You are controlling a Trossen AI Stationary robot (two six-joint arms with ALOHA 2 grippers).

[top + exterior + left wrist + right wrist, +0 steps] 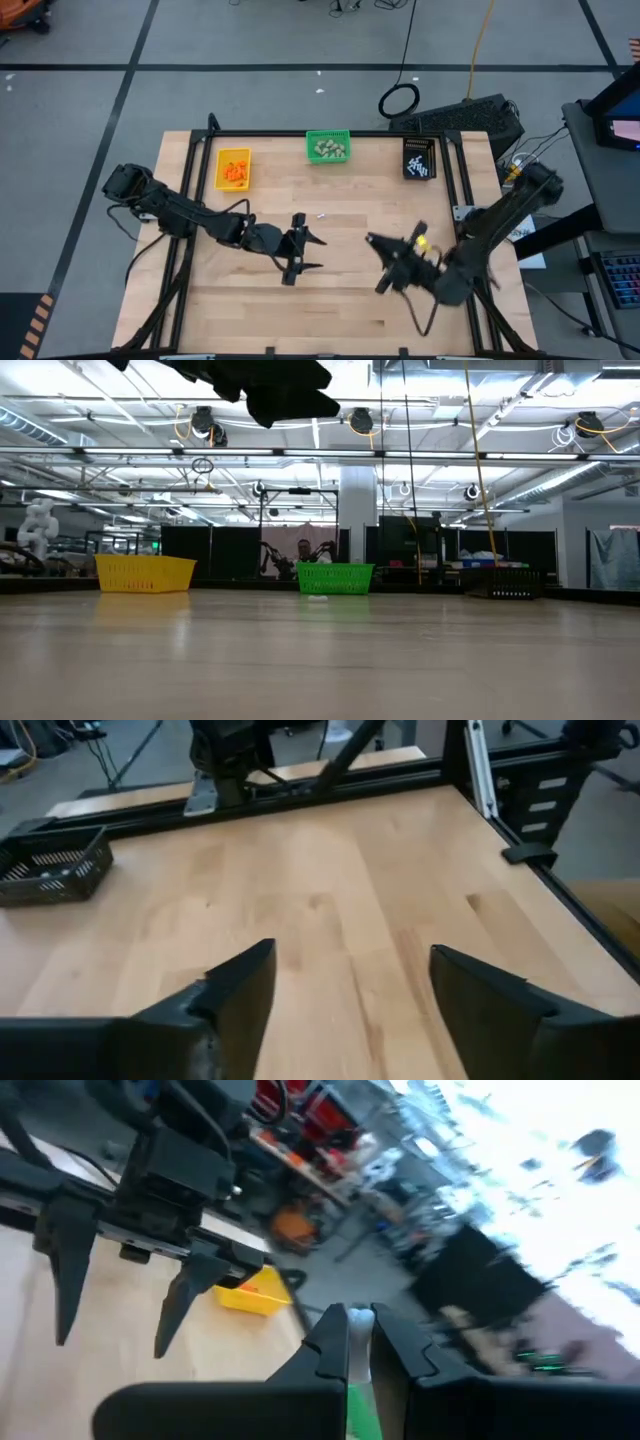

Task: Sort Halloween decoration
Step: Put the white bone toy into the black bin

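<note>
- Along the back edge of my table (330,300) I've got three little bins: yellow bin (233,168) with the orange bits (236,172), green bin (328,147) with the beige-grey lumps (330,150), and black bin (419,158) with white sticks (418,162).
- One tiny white piece (322,214) sits loose on the wood, just in front of the green bin.
- Left gripper (307,250) hangs mid-table, jaws spread wide, gripping nothing.
- Right gripper (378,264) hovers opposite it, well apart, fingers pinched on a small white piece (359,1348).
- Nothing blocks the way to the bins.
- Beyond the table: grey floor, a cable loop (400,100), a desk (610,130).
- No readable labels or writing anywhere I can see.
</note>
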